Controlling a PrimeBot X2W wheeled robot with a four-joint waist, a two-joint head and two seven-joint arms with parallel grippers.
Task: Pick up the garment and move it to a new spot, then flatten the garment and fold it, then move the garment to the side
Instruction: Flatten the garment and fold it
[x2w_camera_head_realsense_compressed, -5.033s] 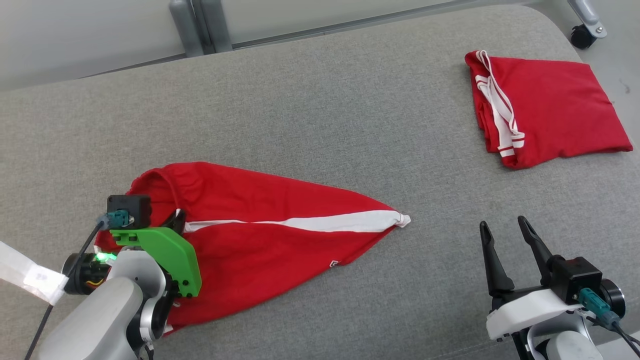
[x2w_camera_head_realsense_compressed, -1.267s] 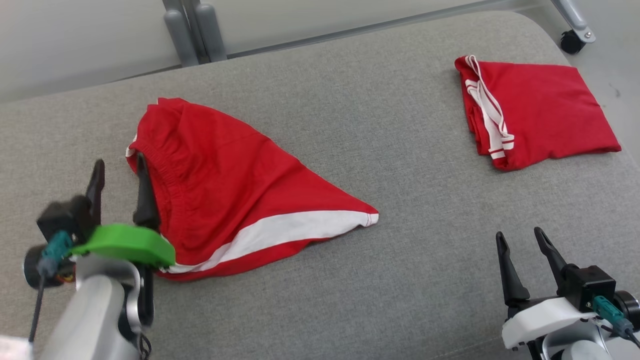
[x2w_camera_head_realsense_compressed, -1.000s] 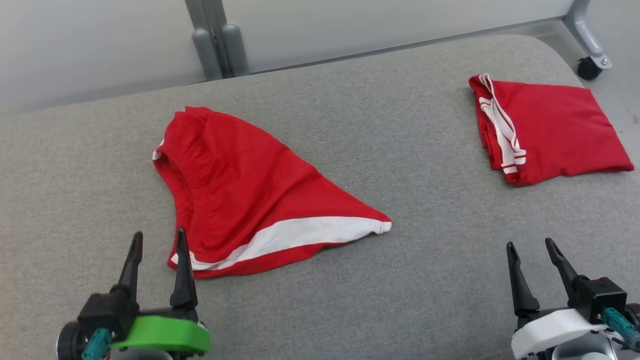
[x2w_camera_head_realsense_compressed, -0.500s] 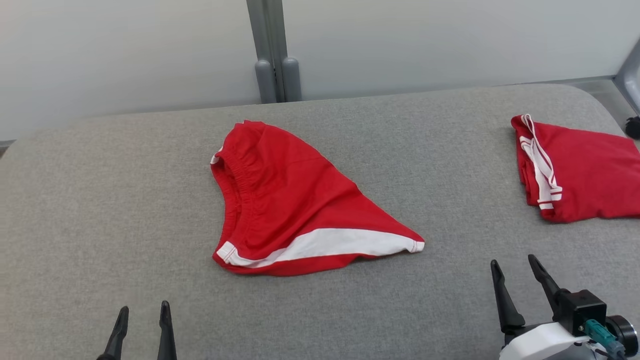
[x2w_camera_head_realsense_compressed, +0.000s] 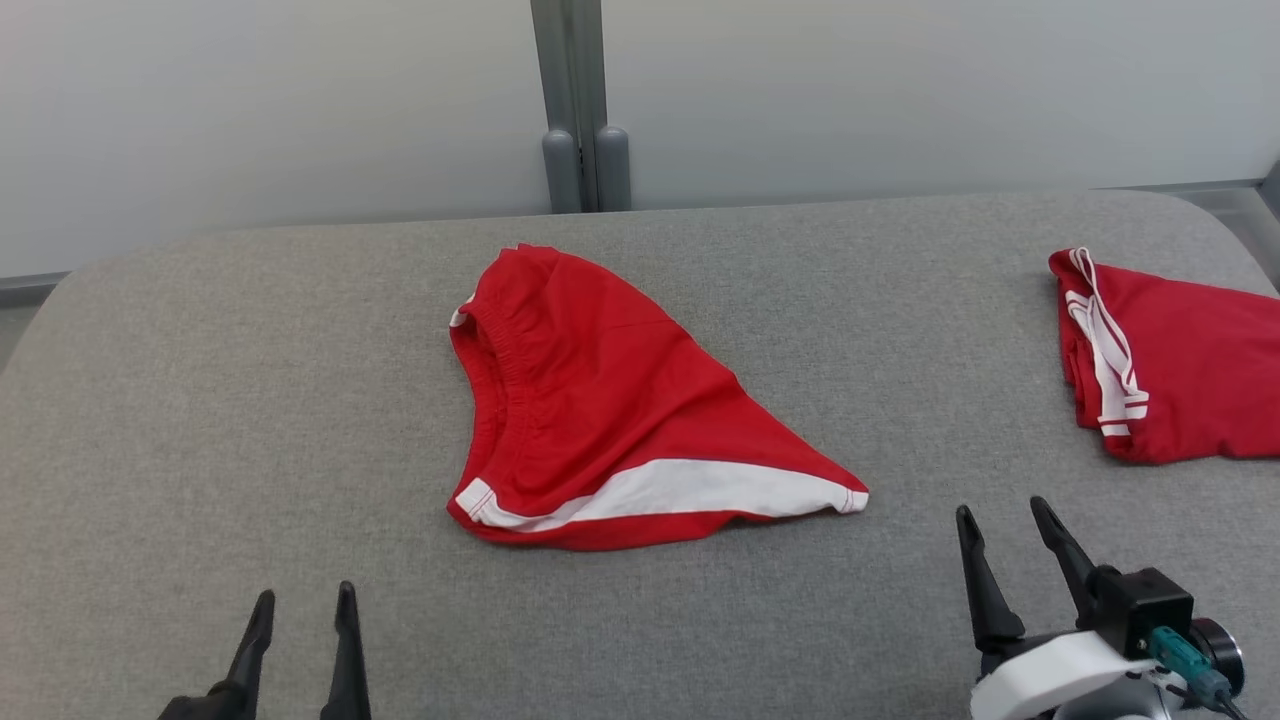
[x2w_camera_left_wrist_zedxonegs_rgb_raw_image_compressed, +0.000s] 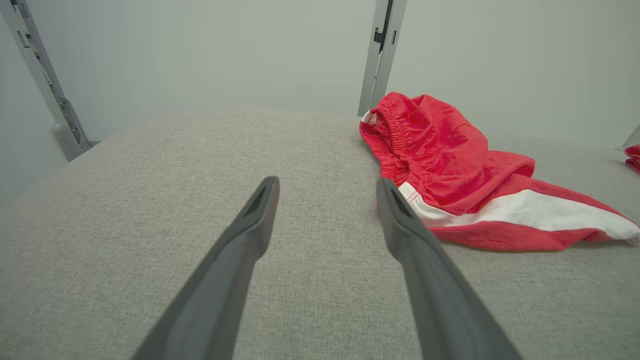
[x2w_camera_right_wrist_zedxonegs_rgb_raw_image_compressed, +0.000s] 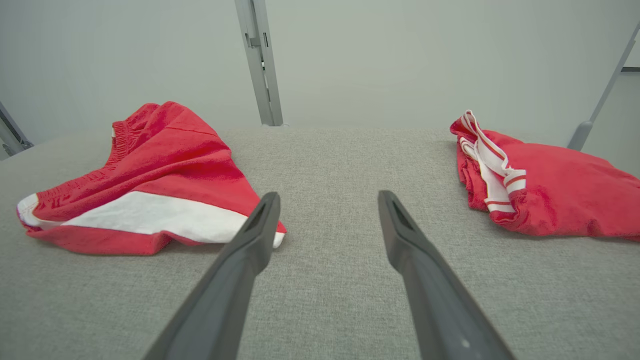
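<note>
The garment (x2w_camera_head_realsense_compressed: 600, 400), a pair of red shorts with a white side stripe, lies loosely bunched in a rough triangle at the middle of the grey padded table (x2w_camera_head_realsense_compressed: 250, 400). It also appears as the garment (x2w_camera_left_wrist_zedxonegs_rgb_raw_image_compressed: 450, 170) to the right of my left fingers, and as the garment (x2w_camera_right_wrist_zedxonegs_rgb_raw_image_compressed: 145, 185) left of my right fingers. My left gripper (x2w_camera_head_realsense_compressed: 305, 610) stands open near the table's front edge, short of the garment and apart from it. My right gripper (x2w_camera_head_realsense_compressed: 1005, 515) is open at the lower right, holding nothing. In the wrist views the left gripper (x2w_camera_left_wrist_zedxonegs_rgb_raw_image_compressed: 327, 187) and right gripper (x2w_camera_right_wrist_zedxonegs_rgb_raw_image_compressed: 327, 200) show spread fingers over bare fabric.
A second red garment with white trim (x2w_camera_head_realsense_compressed: 1170, 360), folded, lies at the table's right side, also seen as the folded garment (x2w_camera_right_wrist_zedxonegs_rgb_raw_image_compressed: 540, 185). A grey post (x2w_camera_head_realsense_compressed: 575, 110) rises behind the table against a pale wall. Bare table stretches to the left.
The head camera has tilted up and turned, shifting the whole picture. My left gripper has let go of the garment's waistband and drawn back toward the front edge. The garment now lies free.
</note>
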